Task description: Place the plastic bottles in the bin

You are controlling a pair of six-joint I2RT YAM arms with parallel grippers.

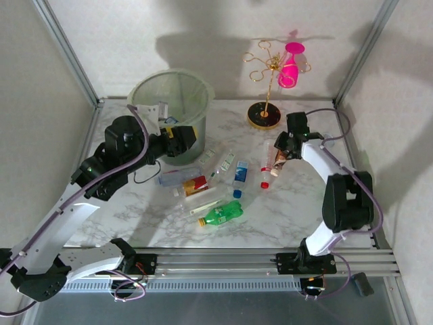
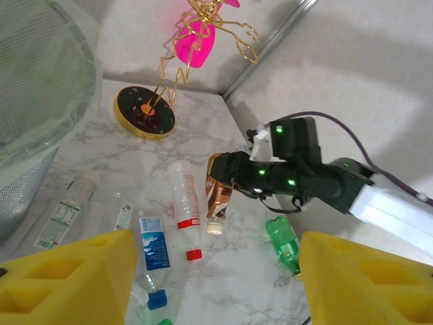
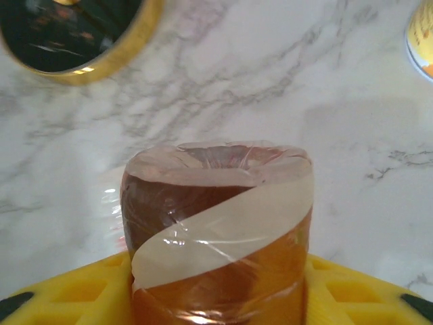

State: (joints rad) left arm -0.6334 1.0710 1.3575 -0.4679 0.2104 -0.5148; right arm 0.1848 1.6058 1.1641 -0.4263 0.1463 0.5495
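Plastic bottles (image 1: pixel 196 183) lie scattered on their sides mid-table, in front of and to the right of the bin (image 1: pixel 206 91). Mostly clear and thin-walled, with blue, red or white labels and coloured caps. One green bottle (image 1: pixel 222 214) with an orange cap lies nearest the arm bases. The bin is round, pale green, translucent, tapering downward under a wide rim, far taller than any bottle; it stands back left. The table (image 1: pixel 135 210) is smooth with a white marble pattern. Back right, a gold wire stand (image 1: pixel 267 68) on a round black base carries a pink goblet (image 1: pixel 289 68). The right gripper (image 1: pixel 279 157) is closed on a brown bottle (image 3: pixel 216 223): glossy, crinkled amber-brown wrap with a cream diagonal band, clear base facing the wrist camera, yellow pads (image 3: pixel 67 284) pressed to both its sides. Seen from the left wrist, this bottle hangs tilted, pale cap down and close to the marble, just beside a clear red-capped bottle (image 2: pixel 184 210); whether the cap touches the table is unclear. The left gripper (image 2: pixel 216 254) sits near the bin's front wall, yellow fingers spread wide, nothing between them.
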